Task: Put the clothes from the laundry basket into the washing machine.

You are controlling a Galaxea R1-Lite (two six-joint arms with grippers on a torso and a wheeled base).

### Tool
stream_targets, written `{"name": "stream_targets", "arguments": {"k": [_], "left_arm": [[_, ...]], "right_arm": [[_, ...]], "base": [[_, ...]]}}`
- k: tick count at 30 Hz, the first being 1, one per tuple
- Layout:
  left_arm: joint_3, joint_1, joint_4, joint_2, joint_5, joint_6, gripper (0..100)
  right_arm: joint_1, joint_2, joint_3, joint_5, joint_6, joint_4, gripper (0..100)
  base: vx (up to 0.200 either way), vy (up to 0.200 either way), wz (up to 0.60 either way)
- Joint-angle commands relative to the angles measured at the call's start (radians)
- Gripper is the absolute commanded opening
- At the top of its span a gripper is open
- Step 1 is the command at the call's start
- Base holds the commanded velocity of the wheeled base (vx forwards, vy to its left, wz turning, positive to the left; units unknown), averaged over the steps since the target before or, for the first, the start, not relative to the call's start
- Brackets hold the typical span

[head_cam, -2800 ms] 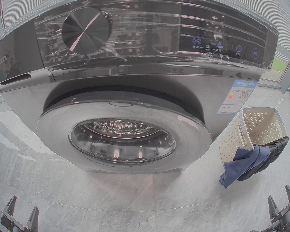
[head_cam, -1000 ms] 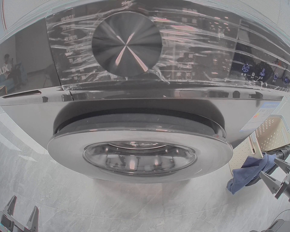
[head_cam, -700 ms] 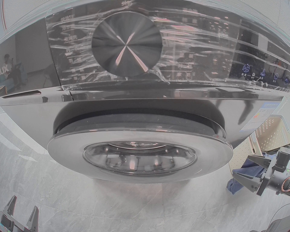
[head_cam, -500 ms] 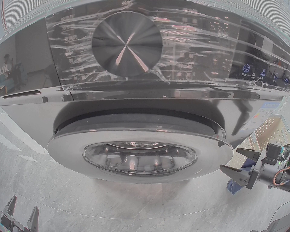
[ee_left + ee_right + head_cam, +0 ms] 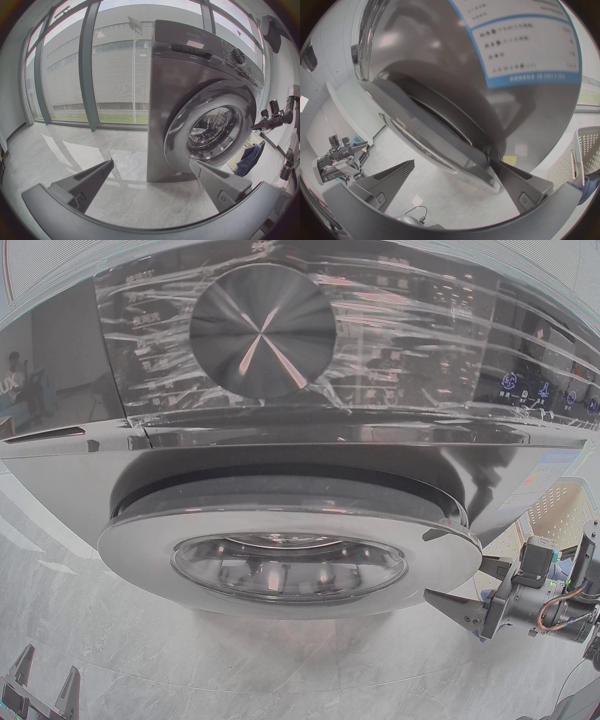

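Note:
The grey washing machine (image 5: 387, 459) stands in front of me, its round glass door (image 5: 287, 559) against the front. My right gripper (image 5: 454, 577) is open at the door's right edge; in the right wrist view the door rim (image 5: 440, 150) runs between the fingers of the right gripper (image 5: 451, 163). The beige laundry basket (image 5: 562, 515) leans by the machine's right side, behind that arm. A blue garment (image 5: 250, 157) and a dark one hang over its rim. My left gripper (image 5: 50, 660) is open and empty low at the left, far from the machine.
The floor is grey polished tile (image 5: 250, 665), bare in front of the machine. Large windows (image 5: 93, 78) stand behind the machine's left side. A label (image 5: 525, 40) is stuck on the machine's front near the basket.
The head camera has come closer to the machine. My right gripper moved left, from in front of the blue garment to the door's right edge. The left gripper kept still.

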Motion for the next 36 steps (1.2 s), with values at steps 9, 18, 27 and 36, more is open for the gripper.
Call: {"name": "stream_targets", "arguments": {"k": [9, 18, 27, 36], "left_arm": [[0.016, 0.0, 0.001, -0.015, 0.002, 0.0, 100], [0.016, 0.0, -0.001, -0.015, 0.0, 0.0, 100], [0.016, 0.0, -0.001, -0.015, 0.0, 0.0, 100], [0.016, 0.0, -0.001, -0.015, 0.0, 0.0, 100]], "right_arm": [[0.006, -0.018, 0.066, 0.04, -0.01, 0.0, 100], [-0.001, 0.005, 0.02, 0.037, -0.004, 0.0, 100], [0.075, 0.011, 0.101, 0.045, -0.005, 0.0, 100], [0.04, 0.025, 0.055, 0.042, 0.002, -0.039, 100]], "base": [[-0.156, 0.0, 0.0], [0.0, 0.0, 0.0], [-0.133, 0.0, 0.0], [0.0, 0.0, 0.0]]}}
